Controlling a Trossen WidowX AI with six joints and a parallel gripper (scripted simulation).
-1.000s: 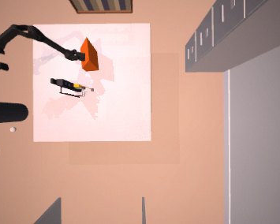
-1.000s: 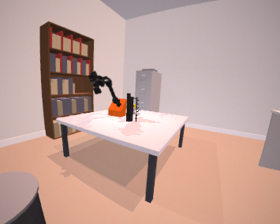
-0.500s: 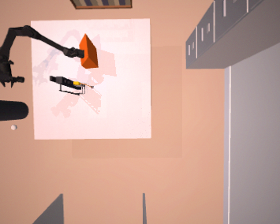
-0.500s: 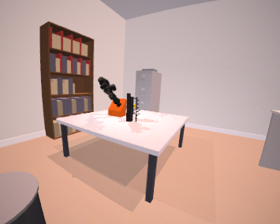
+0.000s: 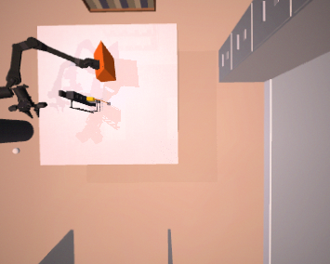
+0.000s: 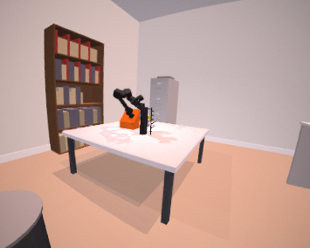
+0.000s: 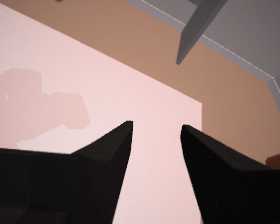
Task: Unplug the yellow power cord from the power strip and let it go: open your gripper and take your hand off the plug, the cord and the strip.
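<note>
The black power strip (image 5: pixel 79 97) (image 6: pixel 143 124) stands upright on the white table, seen from above in the top view. The yellow plug (image 5: pixel 90 99) (image 6: pixel 149 117) shows as a small patch beside it, with a thin cord (image 5: pixel 103 102) running right in the top view. Whether the plug sits in a socket is too small to tell. My gripper (image 5: pixel 35 115) (image 7: pixel 157 128) is partly open, with nothing between its fingers. It is beyond the table's left edge in the top view, apart from strip, plug and cord. None of these show in the wrist view.
The white table (image 5: pixel 142 139) (image 6: pixel 120 144) (image 7: pixel 116 90) bears an orange wedge-shaped block (image 5: pixel 104 62) (image 6: pixel 129 120) at the arm's base. A thin black wire rack (image 5: pixel 83 110) (image 6: pixel 151 127) stands beside the strip. A bookcase (image 6: pixel 50 87) and a grey cabinet (image 6: pixel 164 100) stand beyond the table.
</note>
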